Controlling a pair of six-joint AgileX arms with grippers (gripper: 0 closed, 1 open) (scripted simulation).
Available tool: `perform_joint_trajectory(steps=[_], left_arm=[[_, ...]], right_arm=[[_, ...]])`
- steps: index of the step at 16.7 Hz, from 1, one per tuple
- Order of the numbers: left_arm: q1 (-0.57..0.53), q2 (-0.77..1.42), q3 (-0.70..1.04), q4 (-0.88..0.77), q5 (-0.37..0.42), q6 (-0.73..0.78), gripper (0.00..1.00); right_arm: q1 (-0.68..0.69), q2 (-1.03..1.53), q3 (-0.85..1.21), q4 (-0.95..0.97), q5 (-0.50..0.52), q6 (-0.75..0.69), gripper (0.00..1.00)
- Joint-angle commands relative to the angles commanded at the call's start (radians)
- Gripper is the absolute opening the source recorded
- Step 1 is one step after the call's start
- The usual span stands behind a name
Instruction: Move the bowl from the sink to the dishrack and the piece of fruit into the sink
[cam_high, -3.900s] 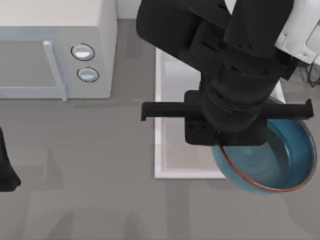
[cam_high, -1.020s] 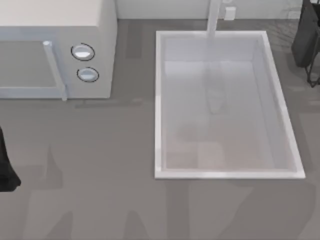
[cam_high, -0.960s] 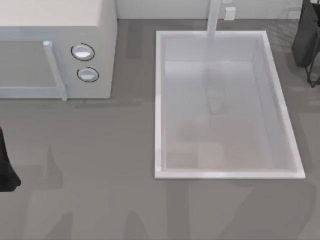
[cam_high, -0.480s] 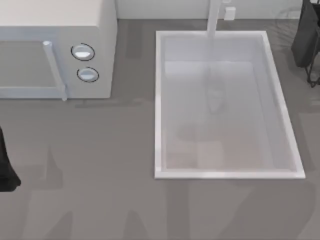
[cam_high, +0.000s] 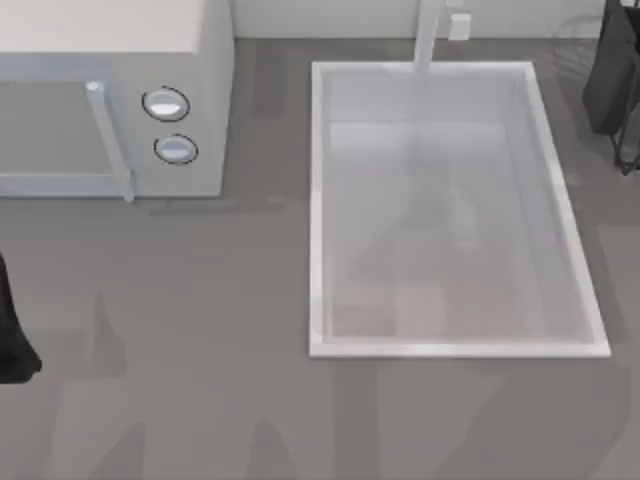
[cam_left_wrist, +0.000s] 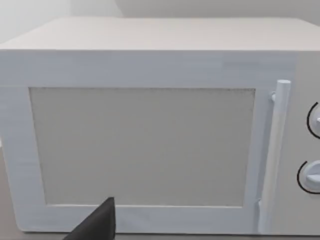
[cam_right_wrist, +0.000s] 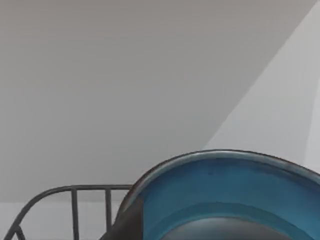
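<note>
Your left arm (cam_high: 12, 335) sits parked at the tabletop's 9 o'clock edge, cut off by the frame; a dark tip of its end effector (cam_left_wrist: 97, 224) shows in the left wrist view before the white microwave (cam_left_wrist: 150, 125), and you cannot tell whether its fingers are spread or pressed together. Your right arm (cam_high: 612, 70) stands at 2 o'clock, mostly out of frame. In the right wrist view the bowl (cam_right_wrist: 225, 195) lies close against that camera, blue wall and rim uppermost, with a wire of the dishrack (cam_right_wrist: 75, 200) just beside it; the right end effector's state cannot be determined, nor whether the bowl touches the rack. The sink (cam_high: 318, 200) occupies the tabletop's 3 o'clock side, faucet post (cam_high: 428, 35) at its 12 o'clock rim.
</note>
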Motion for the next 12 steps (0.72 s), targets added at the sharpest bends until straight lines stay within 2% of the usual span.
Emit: perform_joint_trajectory(steps=[8, 12], left_arm=[[0.0, 0.0, 0.0, 0.0, 0.0, 0.0, 1.0], [0.0, 0.0, 0.0, 0.0, 0.0, 0.0, 1.0]], right_arm=[[-0.002, -0.001, 0.0, 0.0, 0.0, 0.0, 1.0], [0.004, -0.099, -0.042, -0.034, 0.027, 0.003, 1.0]])
